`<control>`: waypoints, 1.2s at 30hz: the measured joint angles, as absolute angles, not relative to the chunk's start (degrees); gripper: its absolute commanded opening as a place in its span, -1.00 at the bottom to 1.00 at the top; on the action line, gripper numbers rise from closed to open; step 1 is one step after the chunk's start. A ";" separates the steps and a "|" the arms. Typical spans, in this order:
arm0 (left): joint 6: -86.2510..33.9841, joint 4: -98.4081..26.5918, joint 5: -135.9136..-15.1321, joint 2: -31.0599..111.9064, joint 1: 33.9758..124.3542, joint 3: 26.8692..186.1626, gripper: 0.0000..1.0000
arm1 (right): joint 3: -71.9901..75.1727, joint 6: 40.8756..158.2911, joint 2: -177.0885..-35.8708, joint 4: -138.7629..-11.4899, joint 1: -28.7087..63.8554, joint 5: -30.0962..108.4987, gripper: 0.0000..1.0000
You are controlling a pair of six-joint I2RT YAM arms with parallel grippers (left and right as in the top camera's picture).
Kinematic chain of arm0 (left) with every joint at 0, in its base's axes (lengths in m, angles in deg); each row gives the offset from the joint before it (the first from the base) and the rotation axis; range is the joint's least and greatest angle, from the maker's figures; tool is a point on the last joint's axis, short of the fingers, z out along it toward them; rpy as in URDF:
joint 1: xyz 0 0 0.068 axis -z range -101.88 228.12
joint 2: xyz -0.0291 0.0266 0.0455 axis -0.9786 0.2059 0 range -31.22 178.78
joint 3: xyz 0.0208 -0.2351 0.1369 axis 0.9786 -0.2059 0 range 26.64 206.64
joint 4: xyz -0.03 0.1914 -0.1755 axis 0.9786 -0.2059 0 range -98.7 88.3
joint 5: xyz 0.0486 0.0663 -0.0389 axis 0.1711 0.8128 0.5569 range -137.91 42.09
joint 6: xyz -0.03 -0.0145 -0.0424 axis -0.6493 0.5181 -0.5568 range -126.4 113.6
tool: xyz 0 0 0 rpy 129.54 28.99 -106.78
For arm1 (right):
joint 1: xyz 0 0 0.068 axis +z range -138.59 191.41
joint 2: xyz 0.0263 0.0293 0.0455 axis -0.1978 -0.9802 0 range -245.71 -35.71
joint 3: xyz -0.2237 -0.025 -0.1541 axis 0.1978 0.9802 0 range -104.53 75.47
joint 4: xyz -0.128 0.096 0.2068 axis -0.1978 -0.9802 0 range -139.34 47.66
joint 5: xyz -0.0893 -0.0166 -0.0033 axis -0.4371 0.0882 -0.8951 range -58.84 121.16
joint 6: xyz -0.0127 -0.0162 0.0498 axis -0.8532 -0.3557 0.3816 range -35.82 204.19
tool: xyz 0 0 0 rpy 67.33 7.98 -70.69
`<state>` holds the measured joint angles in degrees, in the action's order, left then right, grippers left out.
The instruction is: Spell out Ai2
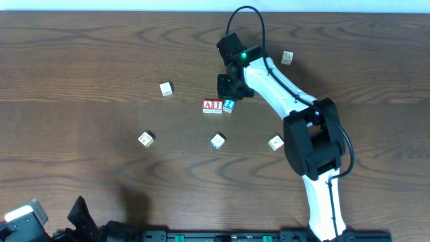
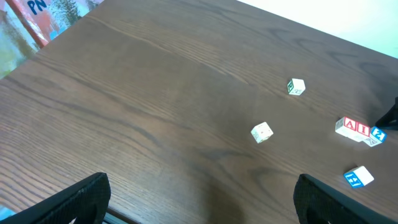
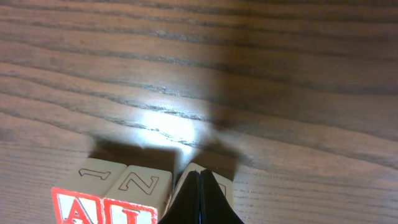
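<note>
Three letter blocks stand in a row mid-table: a red A block [image 1: 208,105], a red I block [image 1: 217,105] and a blue 2 block [image 1: 229,105], the last slightly turned. The row also shows in the left wrist view [image 2: 359,129]. In the right wrist view the A block [image 3: 78,199] and I block [image 3: 134,196] sit left of the third block [image 3: 219,182]. My right gripper [image 3: 200,199] is shut, its joined fingertips over that third block's top. My left gripper [image 2: 199,199] is open and empty near the table's front edge.
Loose blocks lie around the row: one at the left rear [image 1: 166,89], one at the left front [image 1: 146,138], a blue-marked one [image 1: 217,141], one at the right [image 1: 275,142] and one behind the right arm [image 1: 287,58].
</note>
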<state>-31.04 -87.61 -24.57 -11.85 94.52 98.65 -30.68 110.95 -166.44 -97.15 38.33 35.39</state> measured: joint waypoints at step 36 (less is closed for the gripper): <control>-31.04 -87.61 -24.57 -11.85 94.52 98.65 0.91 | -31.18 111.71 -166.44 -95.44 36.23 32.83 -0.97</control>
